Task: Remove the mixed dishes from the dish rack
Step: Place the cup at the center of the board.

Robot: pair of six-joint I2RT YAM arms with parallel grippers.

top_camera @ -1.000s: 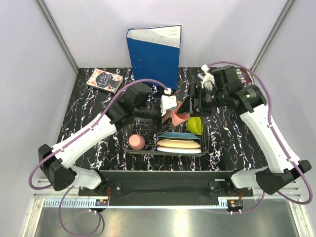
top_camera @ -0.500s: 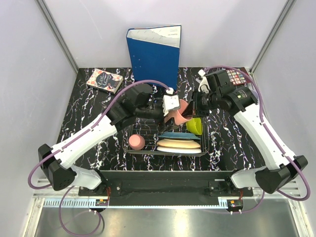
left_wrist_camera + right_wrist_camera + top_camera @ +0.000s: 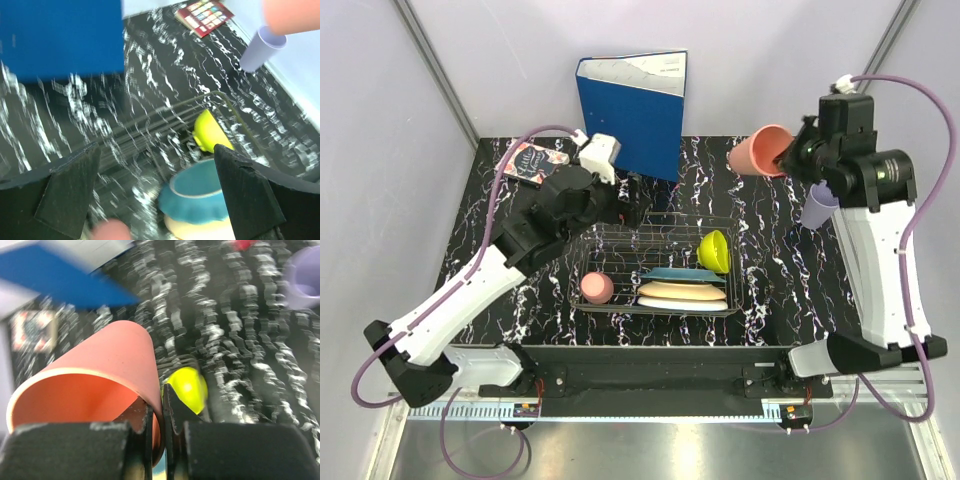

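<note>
1. Nearest to us, three plates overlapped in the near right part of the dish rack (image 3: pixel 620 252), which sat on the black marbled worktop (image 3: pixel 770 290). A white plate (image 3: pixel 682 304) came first, then a cream plate (image 3: pixel 682 291), then a teal plate (image 3: pixel 680 274).
2. The racked pink cup (image 3: pixel 597 288) occupied the near left corner of the same rack.
3. The yellow-green bowl (image 3: pixel 715 250) leaned on its edge at the rack's right side, just behind the plates.
4. The left claw (image 3: pixel 156 150) hovered above the rack's far left edge. Its jaws were spread wide, and we saw nothing between them.
5. The lavender cup (image 3: pixel 817 208) stood on the worktop outside the rack, to its right, partly hidden by the right arm.
6. The right claw (image 3: pixel 157 402) was raised over the far right of the worktop, clear of the rack. Its jaws were almost together, pinching the wall of the lifted pink cup (image 3: pixel 105 365). One finger was inside the cup and one outside, and the cup's mouth was turned toward the claw.
7. Farthest away, a small book (image 3: pixel 532 163) lay at the far left, and a blue binder (image 3: pixel 635 110) stood upright at the far edge.
</note>
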